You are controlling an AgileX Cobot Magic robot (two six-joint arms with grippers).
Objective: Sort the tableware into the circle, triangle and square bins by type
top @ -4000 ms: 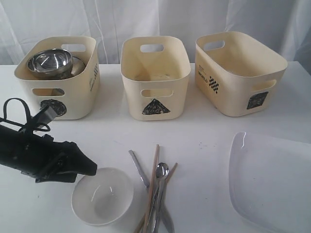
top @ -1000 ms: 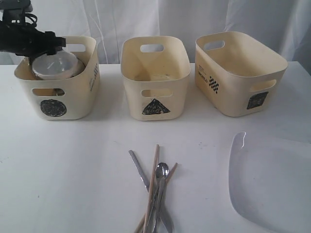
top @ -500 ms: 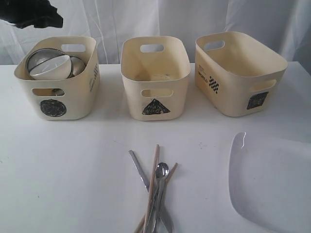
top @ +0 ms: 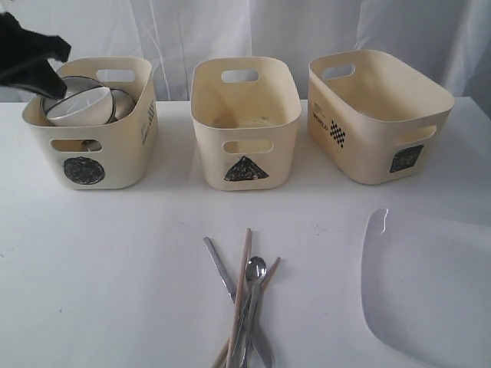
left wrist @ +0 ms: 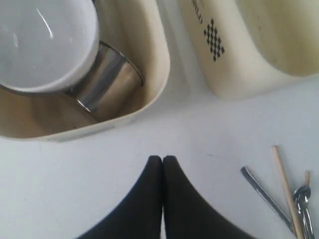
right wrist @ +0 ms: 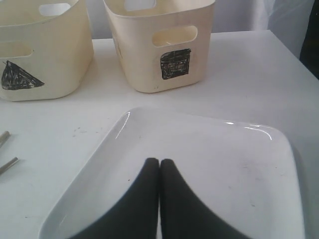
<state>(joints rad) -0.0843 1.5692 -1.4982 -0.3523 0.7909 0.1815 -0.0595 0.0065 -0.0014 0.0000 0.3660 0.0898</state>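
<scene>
White table (top: pixel 115 261), glossy square plate (top: pixel 433 285)

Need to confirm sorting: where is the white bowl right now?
Exterior view, far left: the white bowl sits inside the circle bin, resting in the steel bowl.

Bare table (top: pixel 107 261) left front, cutlery pile (top: pixel 247 307) centre, plate (top: pixel 430 291) at right

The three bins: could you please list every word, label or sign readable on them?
Left bin: drawn black circle; side print too blurred to read.
Middle bin: drawn black triangle; no words legible.
Right bin: drawn black square, checkered patch; small word beside it unreadable.
</scene>
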